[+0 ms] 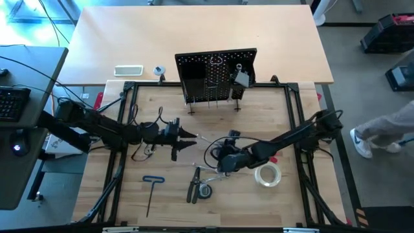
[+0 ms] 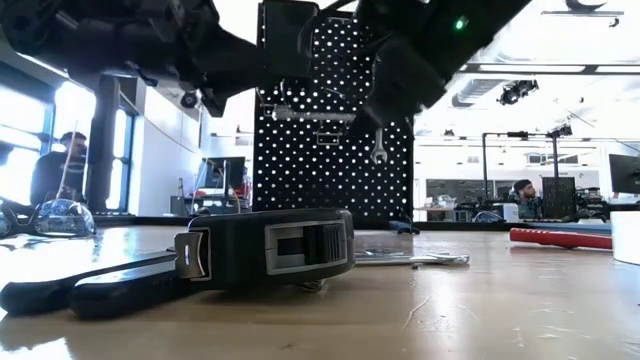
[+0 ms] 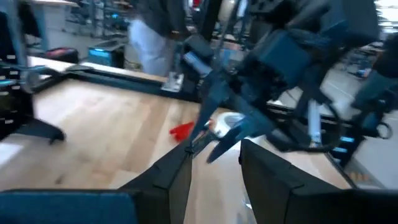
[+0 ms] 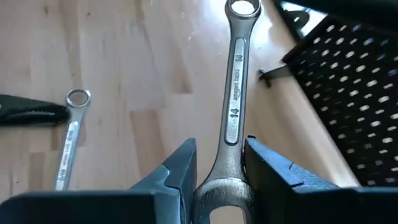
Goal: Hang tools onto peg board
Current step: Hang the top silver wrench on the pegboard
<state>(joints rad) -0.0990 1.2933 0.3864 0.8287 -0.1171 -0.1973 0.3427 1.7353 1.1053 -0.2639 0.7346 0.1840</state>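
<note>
Right end effector (image 4: 219, 180) is clamped on the wrench (image 4: 235, 93), whose long axis runs leftward, ring end leading. Peg board (image 1: 216, 76) lies ahead, beyond it. Left end effector (image 3: 214, 163) stands apart, empty, just beside the wrench tip.

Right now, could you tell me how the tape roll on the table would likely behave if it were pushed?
The clear tape roll lies flat on the wooden table, so it should probably slide, not roll. Its hollow ring suggests it is light. Tipped on edge, it would likely roll away.

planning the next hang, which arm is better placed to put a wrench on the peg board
Right, probably. Its claw is shut on a silver wrench, ring end pointing toward the left claw. The left claw is open, holding nothing.
</note>
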